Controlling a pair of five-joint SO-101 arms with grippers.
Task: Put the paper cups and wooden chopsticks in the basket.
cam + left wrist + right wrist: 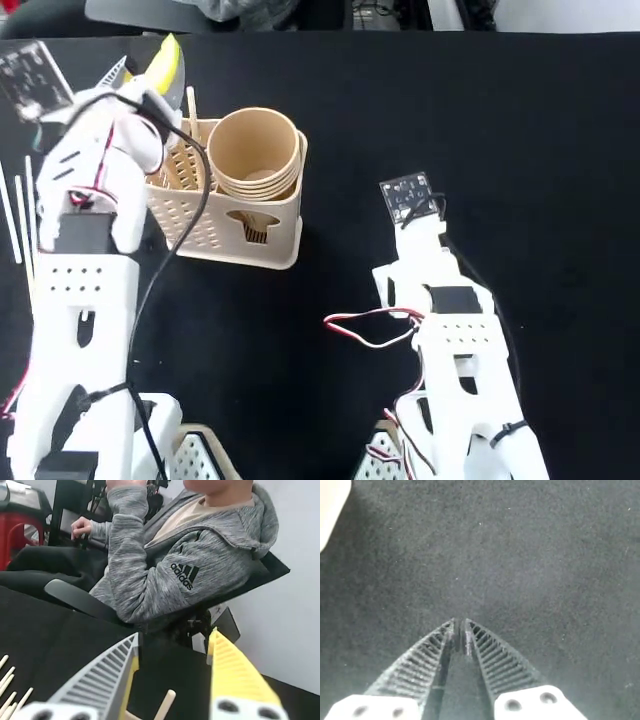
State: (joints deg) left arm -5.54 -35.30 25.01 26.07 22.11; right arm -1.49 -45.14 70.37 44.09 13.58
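left hand [175, 635] part open up high, just past the basket's back left corner, 1 chopstick [165, 705] poking up between, looks like a drop-off | paper cups [255, 150] stacked inside already | loose chopsticks [9, 674] off to the side on the tabletop [480, 110], probably next | right hand [460, 625] pressed together, parked low, out of the way

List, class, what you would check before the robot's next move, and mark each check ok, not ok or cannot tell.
1. Paper cups stacked in the basket: ok.
2. All wooden chopsticks in the basket: not ok; loose chopsticks lie on the table beside the left arm.
3. Left hand open: ok; the tip of an upright chopstick shows between its fingers.
4. That chopstick free of the fingers: cannot tell.
5. Right hand shut, empty, over bare table: ok.
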